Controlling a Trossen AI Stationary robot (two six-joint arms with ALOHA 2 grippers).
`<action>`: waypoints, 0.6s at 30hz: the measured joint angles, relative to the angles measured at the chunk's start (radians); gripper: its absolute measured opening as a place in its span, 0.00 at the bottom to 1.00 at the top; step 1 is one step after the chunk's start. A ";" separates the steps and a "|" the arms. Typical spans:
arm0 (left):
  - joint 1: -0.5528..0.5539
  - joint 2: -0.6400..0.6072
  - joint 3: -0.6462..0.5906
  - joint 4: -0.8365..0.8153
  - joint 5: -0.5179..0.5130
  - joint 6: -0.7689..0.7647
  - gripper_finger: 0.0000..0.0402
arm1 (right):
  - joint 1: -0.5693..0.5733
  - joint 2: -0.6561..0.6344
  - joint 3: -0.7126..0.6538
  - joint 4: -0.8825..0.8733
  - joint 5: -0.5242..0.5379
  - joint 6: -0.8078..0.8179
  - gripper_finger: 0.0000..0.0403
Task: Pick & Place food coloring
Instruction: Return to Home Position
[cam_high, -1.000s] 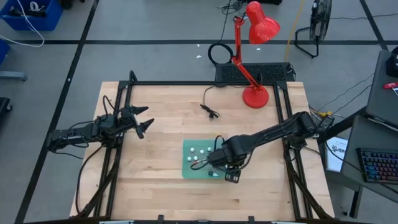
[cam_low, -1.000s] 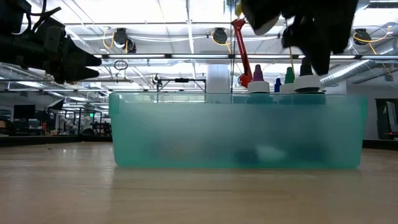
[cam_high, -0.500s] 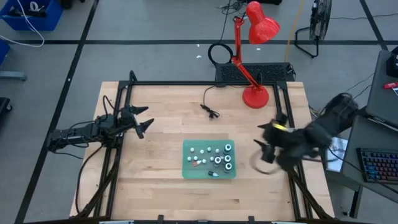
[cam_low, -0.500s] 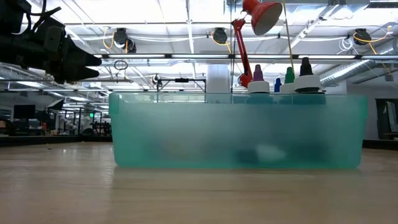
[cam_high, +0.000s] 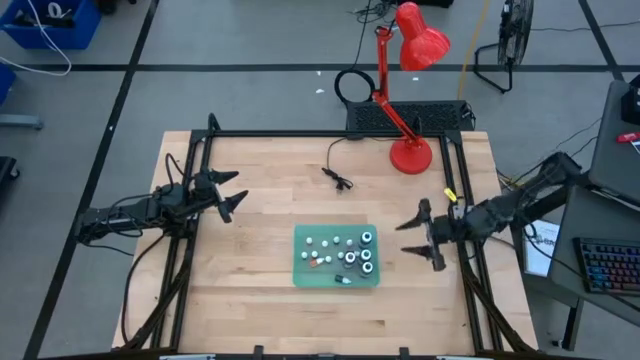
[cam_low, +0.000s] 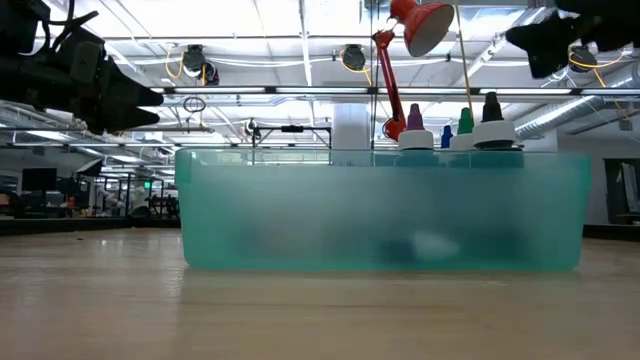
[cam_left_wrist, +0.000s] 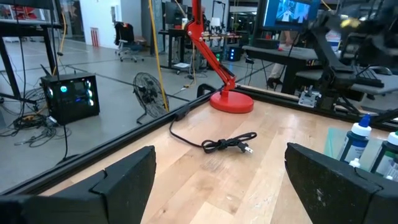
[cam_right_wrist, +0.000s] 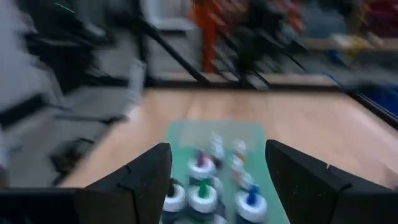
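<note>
Tiny white-capped food coloring bottles (cam_high: 322, 243) and larger dark-bodied, white-topped bottles (cam_high: 366, 238) stand inside translucent green rectangular tray (cam_high: 300, 277), mid pale wooden table (cam_high: 250, 295). Right pincer (cam_high: 412, 238) released, empty, hovers just right of tray. Left pincer (cam_high: 236, 192) released, empty, well apart near table's left side.

Wooden table (cam_high: 250, 270), green tray (cam_high: 302, 276) near centre, red lamp base (cam_high: 410, 157), black cable (cam_high: 338, 178)
</note>
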 joint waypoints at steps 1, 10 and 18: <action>0.000 0.000 0.000 0.000 0.000 0.000 0.88 | -0.026 -0.038 -0.063 0.082 -0.058 -0.029 0.62; 0.000 0.000 0.000 0.000 0.000 0.000 0.88 | -0.316 -0.431 -0.113 -0.046 -0.328 -0.106 0.62; 0.000 0.000 0.000 0.000 0.000 0.000 0.88 | -0.490 -0.540 -0.036 -0.241 -0.366 -0.160 0.62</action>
